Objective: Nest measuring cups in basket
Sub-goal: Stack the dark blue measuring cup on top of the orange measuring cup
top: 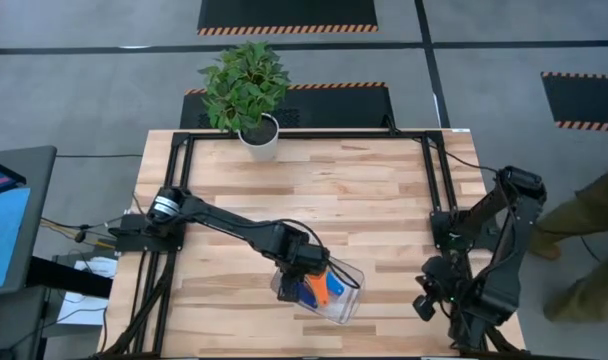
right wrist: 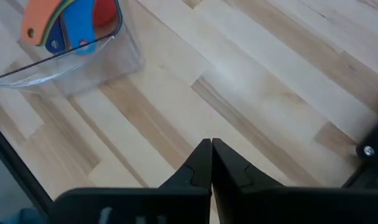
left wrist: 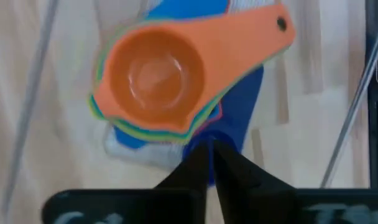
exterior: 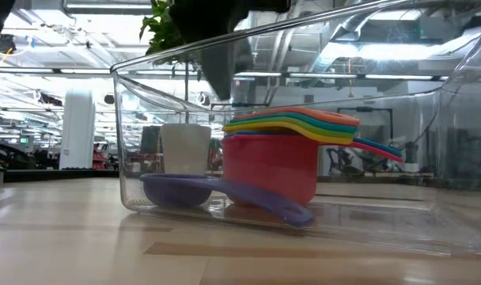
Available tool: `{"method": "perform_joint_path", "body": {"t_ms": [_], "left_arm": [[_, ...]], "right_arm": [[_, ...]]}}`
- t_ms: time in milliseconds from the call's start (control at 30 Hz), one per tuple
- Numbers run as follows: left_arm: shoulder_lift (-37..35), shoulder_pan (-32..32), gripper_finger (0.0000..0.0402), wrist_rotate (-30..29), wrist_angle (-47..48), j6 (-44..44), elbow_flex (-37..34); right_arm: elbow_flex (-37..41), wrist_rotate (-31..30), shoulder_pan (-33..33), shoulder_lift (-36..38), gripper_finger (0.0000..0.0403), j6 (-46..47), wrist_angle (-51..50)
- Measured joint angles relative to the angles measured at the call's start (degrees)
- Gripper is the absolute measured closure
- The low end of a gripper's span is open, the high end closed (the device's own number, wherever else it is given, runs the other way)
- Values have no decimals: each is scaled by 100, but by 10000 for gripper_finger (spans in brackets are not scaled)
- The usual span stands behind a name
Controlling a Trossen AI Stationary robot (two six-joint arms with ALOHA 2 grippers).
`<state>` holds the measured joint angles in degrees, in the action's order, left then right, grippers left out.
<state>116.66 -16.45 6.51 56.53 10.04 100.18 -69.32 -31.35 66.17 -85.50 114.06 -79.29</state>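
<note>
The clear basket [top: 350,303] stands on the wooden table near its front edge. Inside it the measuring cups [top: 326,287] sit nested, orange on top [left wrist: 153,76], the red cup [exterior: 270,165] the lowest that shows. A dark blue cup [exterior: 177,190] lies beside the stack on the basket's floor. My left gripper [left wrist: 209,149] is shut and hangs over the basket, just above the stack's edge [exterior: 225,83]. My right gripper [right wrist: 211,146] is shut, over bare table [top: 424,300] to the right of the basket.
A white plant pot [top: 260,136] with a green plant stands at the table's far edge. Black frame rails [top: 436,180] run along the table's sides. A person stands past the right edge [top: 589,225]. Bare wood lies between the basket and the pot.
</note>
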Motion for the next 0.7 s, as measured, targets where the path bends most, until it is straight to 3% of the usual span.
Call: {"method": "perform_joint_path", "body": {"t_ms": [233, 367, 700], "left_arm": [[253, 0, 313, 219, 182, 308, -4], [253, 0, 273, -103, 366, 313, -4], [254, 81, 244, -58, 338, 419, -210]], "right_arm": [[-2, 2, 410, 1, 387, 490, -69], [-2, 2, 577, 1, 379, 689, -73], [-2, 2, 697, 1, 382, 763, -72]]}}
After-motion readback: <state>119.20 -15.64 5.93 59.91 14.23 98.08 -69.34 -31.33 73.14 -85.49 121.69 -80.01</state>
